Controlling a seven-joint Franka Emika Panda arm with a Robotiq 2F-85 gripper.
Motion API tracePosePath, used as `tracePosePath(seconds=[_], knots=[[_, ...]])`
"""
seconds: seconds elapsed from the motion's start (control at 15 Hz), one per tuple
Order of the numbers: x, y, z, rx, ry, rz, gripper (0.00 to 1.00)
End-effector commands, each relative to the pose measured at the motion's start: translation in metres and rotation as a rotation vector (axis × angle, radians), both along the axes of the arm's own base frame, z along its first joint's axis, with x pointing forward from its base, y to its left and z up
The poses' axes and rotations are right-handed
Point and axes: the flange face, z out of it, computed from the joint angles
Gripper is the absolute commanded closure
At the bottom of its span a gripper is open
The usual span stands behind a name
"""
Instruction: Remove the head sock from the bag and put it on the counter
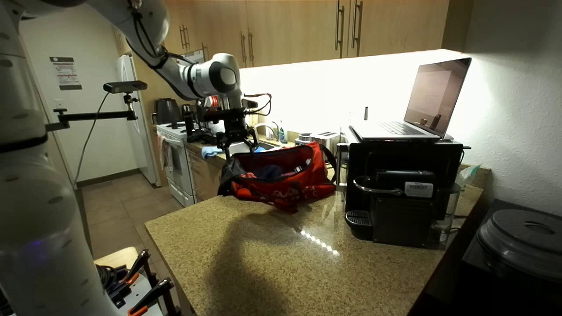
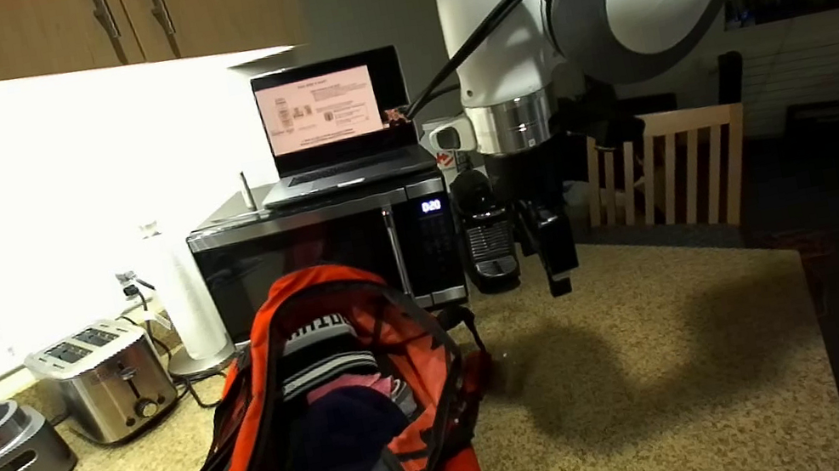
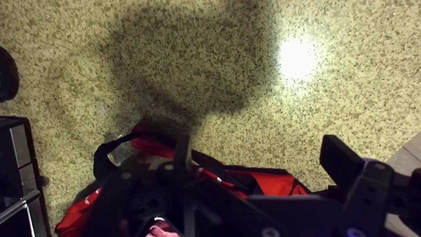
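While the gripper [image 3: 258, 153] hangs empty, jaws spread, beside the red bag [image 1: 281, 189], the navy cloth [image 2: 339, 439], probably the head sock, lies inside, lower and toward the lit wall [image 2: 18, 211], suggesting a sideways reach first.

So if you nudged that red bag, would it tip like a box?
Probably not: the red bag looks soft, its open top dipping unevenly, so it may crumple first. It seems unlikely to roll, lying long on the counter. Its black strap loops out and could snag.
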Motion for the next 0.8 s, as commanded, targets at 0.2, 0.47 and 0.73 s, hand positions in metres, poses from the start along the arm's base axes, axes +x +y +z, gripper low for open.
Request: tracePosePath(seconds=[0.2, 0.47, 0.73], knots=[[0.032, 0.028, -0.002, 0.038, -0.046, 0.054, 0.00], [0.052, 0.044, -0.008, 0.046, -0.046, 0.072, 0.00], [0.074, 0.056, -0.019, 0.039, -0.052, 0.086, 0.00]])
